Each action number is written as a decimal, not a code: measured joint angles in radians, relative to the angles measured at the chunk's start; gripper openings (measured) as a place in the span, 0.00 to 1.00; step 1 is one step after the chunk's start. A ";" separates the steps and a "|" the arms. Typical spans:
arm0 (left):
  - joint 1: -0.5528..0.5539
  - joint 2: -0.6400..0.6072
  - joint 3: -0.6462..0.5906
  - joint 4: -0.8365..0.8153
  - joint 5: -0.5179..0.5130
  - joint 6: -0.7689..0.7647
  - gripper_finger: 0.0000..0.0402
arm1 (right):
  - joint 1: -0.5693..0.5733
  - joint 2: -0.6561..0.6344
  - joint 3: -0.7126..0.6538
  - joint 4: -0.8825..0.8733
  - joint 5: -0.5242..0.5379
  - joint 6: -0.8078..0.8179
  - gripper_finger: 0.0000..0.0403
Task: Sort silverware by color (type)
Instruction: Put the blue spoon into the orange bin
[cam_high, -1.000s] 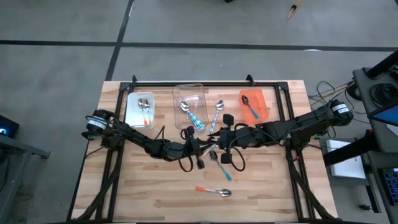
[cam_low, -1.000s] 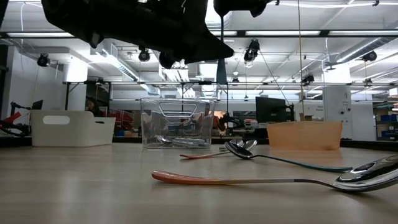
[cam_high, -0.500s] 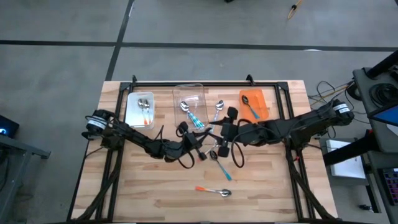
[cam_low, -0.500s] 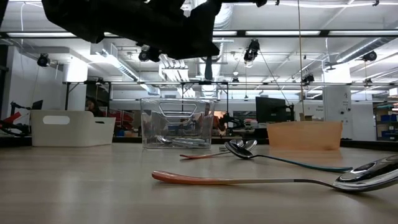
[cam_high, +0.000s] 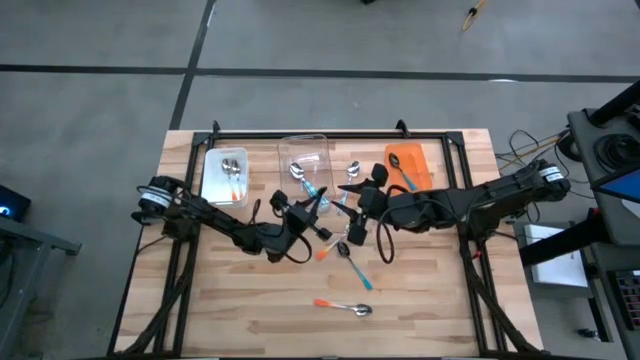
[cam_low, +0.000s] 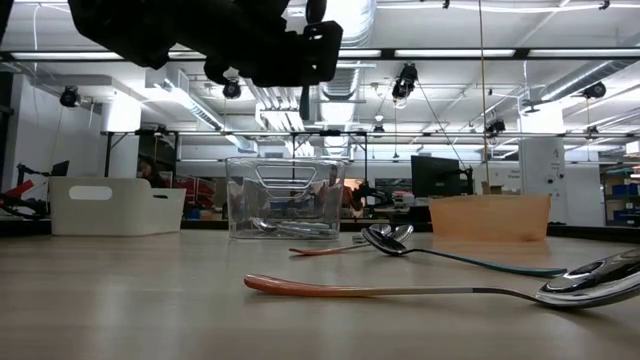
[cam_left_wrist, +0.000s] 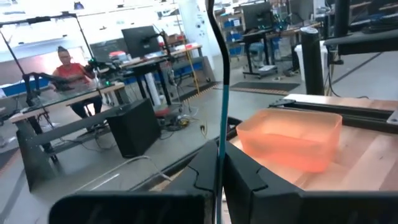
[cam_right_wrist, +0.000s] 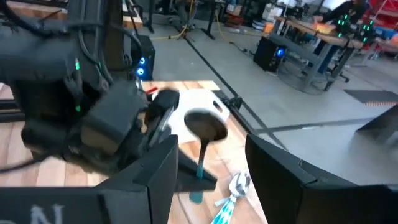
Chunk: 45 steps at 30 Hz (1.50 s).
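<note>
The left gripper (cam_high: 303, 211) hung above the middle of the tabletop (cam_high: 250, 300), just on the near side of the clear bin (cam_high: 305, 155). Its fingers were clamped on a teal-handled spoon (cam_right_wrist: 204, 130), whose dark bowl was lifted clear of the wood and whose thin handle ran up between the fingers in the left wrist view. The right gripper (cam_high: 346, 210) faced it from close by. Its fingers were partly open to either side of that spoon's bowl and touched nothing.

Along the far edge stood three bins in a row: the white bin (cam_high: 224, 176) with spoons in it, the clear bin with more, and the orange bin (cam_high: 410, 166) with one dark spoon. A black rail (cam_high: 330, 134) ran just behind them along that edge. A silver spoon (cam_high: 351, 170) lay on the wood between the clear and orange bins.

Below the grippers a dark-bowled spoon with a teal handle (cam_high: 354, 265) lay slanting toward the near edge, with a short orange piece (cam_high: 322, 254) just beside its bowl. Near the front edge lay an orange-handled spoon (cam_high: 343, 306), well apart from the rest. The left and right parts of the near half were bare wood, open on both sides of that spoon.

Pale letters showed on the right gripper's body in its wrist view, but the edge cut them off and they could not be read whole. No other labels could be read.
</note>
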 joint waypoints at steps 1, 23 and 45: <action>0.000 0.000 0.000 0.009 0.001 0.012 0.00 | 0.000 0.000 -0.011 0.001 0.000 0.014 0.44; -0.005 0.000 0.048 0.028 0.066 0.035 0.00 | -0.028 0.198 -0.283 0.812 0.060 -0.024 0.44; -0.005 0.001 0.044 0.022 0.055 0.025 0.00 | -0.027 0.260 -0.219 0.810 0.144 -0.070 0.03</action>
